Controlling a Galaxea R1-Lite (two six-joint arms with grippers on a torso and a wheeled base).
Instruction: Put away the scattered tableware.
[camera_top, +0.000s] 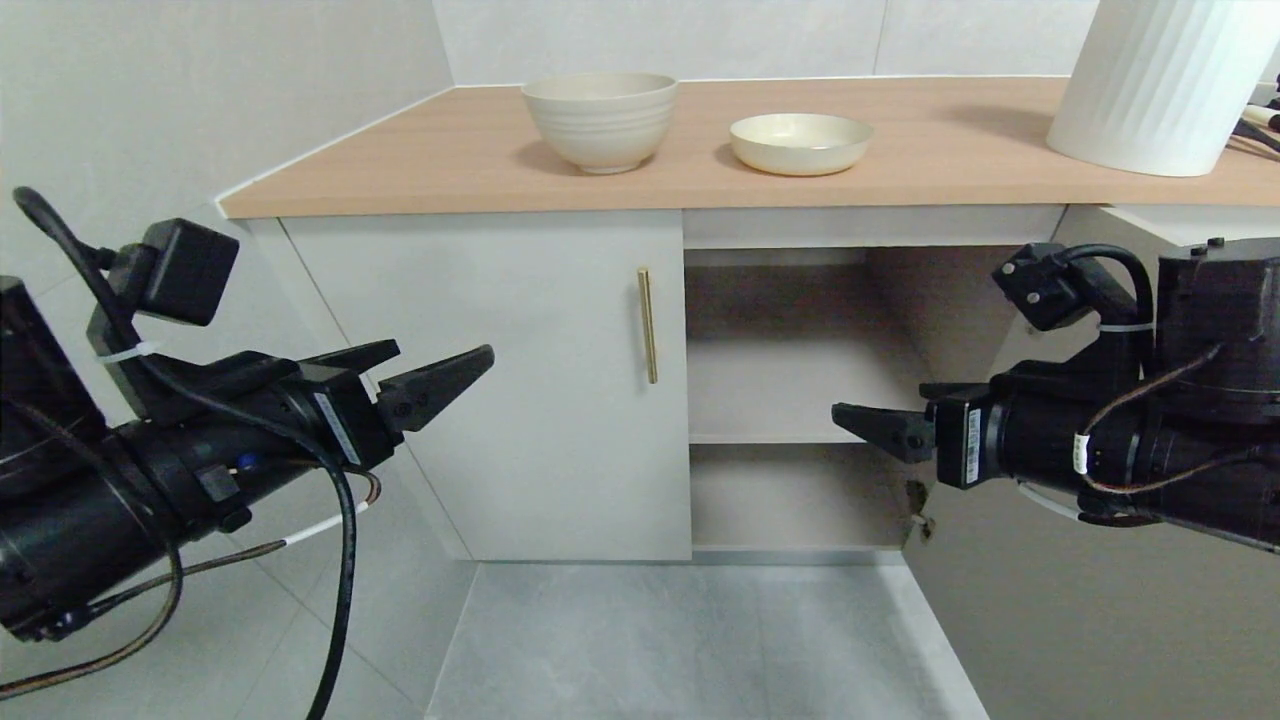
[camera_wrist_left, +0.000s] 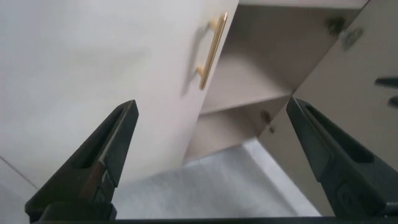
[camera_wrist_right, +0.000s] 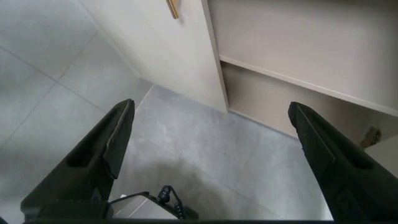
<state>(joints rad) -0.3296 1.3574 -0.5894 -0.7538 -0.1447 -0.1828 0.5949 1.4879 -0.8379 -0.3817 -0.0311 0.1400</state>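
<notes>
On the wooden countertop (camera_top: 400, 160) stand a deep cream bowl (camera_top: 600, 120) and, to its right, a shallow cream dish (camera_top: 800, 142). Below them is a cabinet whose left door (camera_top: 520, 380) is closed and carries a gold handle (camera_top: 647, 325) (camera_wrist_left: 211, 53). Its right side is open, showing a bare shelf (camera_top: 790, 400) (camera_wrist_right: 298, 74). My left gripper (camera_top: 440, 355) (camera_wrist_left: 211, 102) hangs open and holds nothing, low in front of the closed door. My right gripper (camera_top: 880, 412) (camera_wrist_right: 210, 106) is open with nothing in it, level with the shelf at the opening's right edge.
A tall white ribbed container (camera_top: 1160, 80) stands at the counter's back right. The opened cabinet door (camera_top: 1000, 580) swings out on the right. Grey tiled floor (camera_top: 700, 640) lies before the cabinet, with a wall (camera_top: 150, 100) close on the left.
</notes>
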